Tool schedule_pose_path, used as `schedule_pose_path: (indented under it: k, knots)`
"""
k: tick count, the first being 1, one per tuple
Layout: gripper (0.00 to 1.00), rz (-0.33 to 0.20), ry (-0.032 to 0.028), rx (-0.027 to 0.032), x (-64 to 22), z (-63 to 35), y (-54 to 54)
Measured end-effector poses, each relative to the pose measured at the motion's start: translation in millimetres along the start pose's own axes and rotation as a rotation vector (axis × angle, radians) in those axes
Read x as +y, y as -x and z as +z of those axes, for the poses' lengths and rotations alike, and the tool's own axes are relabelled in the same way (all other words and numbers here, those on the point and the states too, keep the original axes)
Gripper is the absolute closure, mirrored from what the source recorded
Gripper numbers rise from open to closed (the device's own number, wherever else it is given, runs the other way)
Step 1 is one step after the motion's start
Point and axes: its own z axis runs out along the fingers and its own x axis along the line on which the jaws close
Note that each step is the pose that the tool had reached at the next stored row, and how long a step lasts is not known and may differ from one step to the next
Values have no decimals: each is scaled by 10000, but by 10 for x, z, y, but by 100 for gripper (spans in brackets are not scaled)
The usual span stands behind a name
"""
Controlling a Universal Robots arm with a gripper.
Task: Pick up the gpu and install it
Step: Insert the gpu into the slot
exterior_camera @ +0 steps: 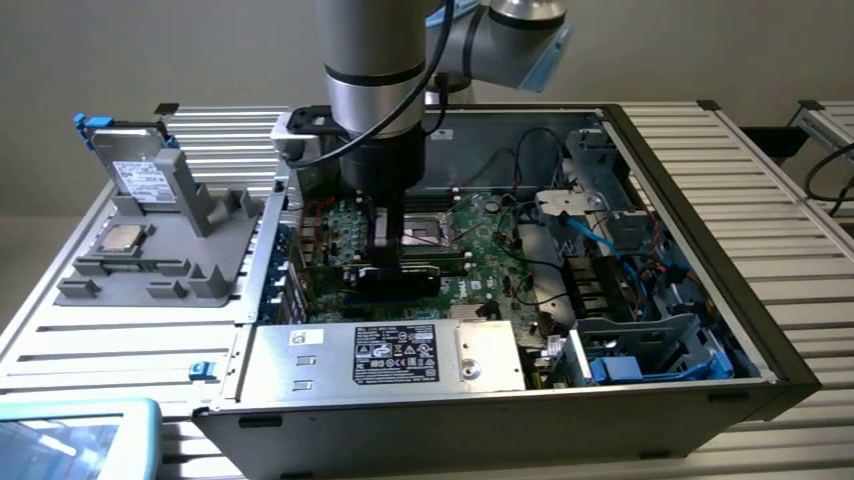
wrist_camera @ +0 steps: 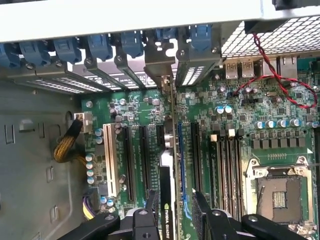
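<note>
The gpu (wrist_camera: 168, 165) stands on edge in a motherboard (wrist_camera: 235, 135) expansion slot, near the CPU socket (wrist_camera: 279, 196). The gripper (wrist_camera: 176, 197) straddles the card with its fingers (wrist_camera: 202, 210) apart, a gap showing on the socket side.

The table (exterior_camera: 747, 170) is a silver surface of ribbed metal slats. An open computer case (exterior_camera: 534, 425) lies on its side across the middle of it, its interior facing up. Just beside the case, toward the exterior view's left, a grey moulded holder (exterior_camera: 200, 215) sits on the slats. A light-blue-rimmed screen (exterior_camera: 80, 440) occupies the near left corner, close to the case.
</note>
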Motion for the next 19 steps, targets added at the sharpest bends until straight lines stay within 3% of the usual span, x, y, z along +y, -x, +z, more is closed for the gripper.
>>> schedule_pose_path:
  k: [8,9,11,13,16,19]
  knots:
    - [59,0,1,-2,35,22,-42]
    - [59,-1,-5,-32,38,25,-49]
    - [59,5,-50,-150,47,36,-62]
    - [59,7,-60,-208,53,39,-66]
    - [59,9,-69,-265,76,57,-97]
    - [59,9,-68,-269,80,64,-100]
